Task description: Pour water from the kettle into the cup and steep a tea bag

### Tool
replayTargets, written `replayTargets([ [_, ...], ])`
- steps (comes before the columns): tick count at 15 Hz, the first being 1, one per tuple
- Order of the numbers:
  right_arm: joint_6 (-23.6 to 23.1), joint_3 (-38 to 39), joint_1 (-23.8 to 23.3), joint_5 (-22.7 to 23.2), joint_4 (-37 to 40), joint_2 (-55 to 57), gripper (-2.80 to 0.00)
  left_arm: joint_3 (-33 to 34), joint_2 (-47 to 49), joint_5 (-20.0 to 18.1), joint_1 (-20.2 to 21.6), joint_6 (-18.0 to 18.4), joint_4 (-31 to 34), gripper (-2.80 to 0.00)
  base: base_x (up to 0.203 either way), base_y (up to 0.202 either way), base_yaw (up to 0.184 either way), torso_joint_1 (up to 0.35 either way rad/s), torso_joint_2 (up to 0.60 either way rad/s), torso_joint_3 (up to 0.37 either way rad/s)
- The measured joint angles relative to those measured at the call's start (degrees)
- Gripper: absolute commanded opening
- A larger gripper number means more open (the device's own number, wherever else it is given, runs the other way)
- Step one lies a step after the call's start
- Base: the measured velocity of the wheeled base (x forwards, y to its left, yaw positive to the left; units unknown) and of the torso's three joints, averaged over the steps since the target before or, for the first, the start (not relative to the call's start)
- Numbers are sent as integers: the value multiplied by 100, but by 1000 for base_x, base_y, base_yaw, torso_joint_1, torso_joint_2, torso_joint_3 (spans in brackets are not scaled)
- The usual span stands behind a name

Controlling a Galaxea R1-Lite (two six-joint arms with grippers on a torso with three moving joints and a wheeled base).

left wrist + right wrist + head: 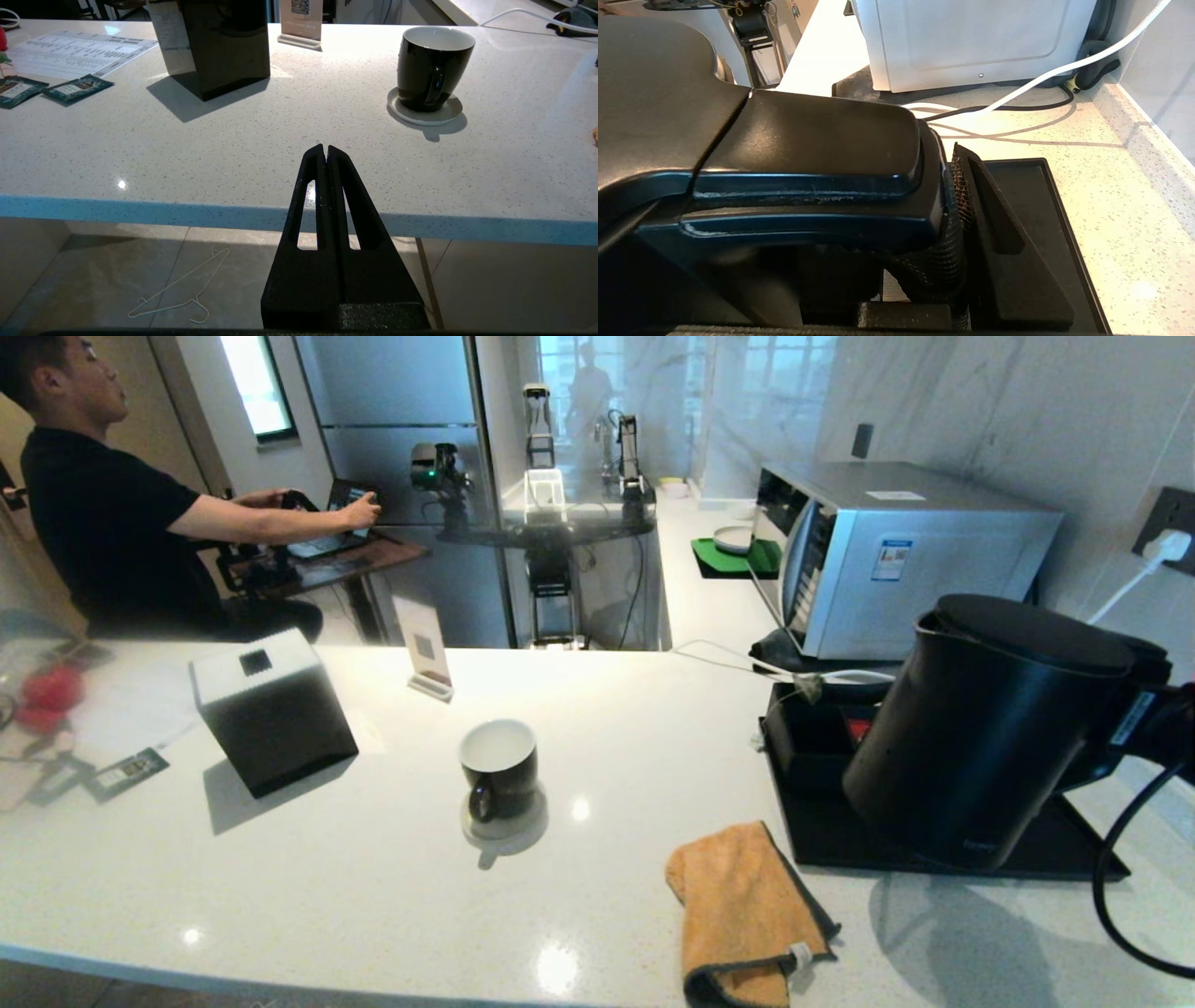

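The black kettle point(980, 737) hangs tilted over the black tray point(822, 831) at the right, spout toward the cup. My right gripper point(1172, 728) is shut on the kettle's handle point(808, 140) at the frame's right edge. One mesh-padded finger point(994, 224) presses the handle's side, and the other finger is hidden. The black cup point(499, 770) with its white inside stands on a grey coaster point(504, 821) mid-counter. A small grey-brown tea bag point(808, 688) on a pale string lies at the tray's far edge. No water shows. My left gripper point(325, 148) is shut and empty, low before the counter's front edge.
A black tissue box point(271, 709) and a card stand point(425, 653) sit left of the cup. An orange cloth point(742, 910) lies near the front edge. A microwave point(896, 555) stands behind the tray. Green sachets point(77, 88) lie far left. A person point(103, 513) sits beyond the counter.
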Motion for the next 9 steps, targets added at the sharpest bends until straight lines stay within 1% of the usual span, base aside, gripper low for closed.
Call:
replayTargets([
  [9,-4,134,-7,-6,5,-97,-280,0,0,1,-1,-10,-4,-280,0,0,0,0,0,0],
])
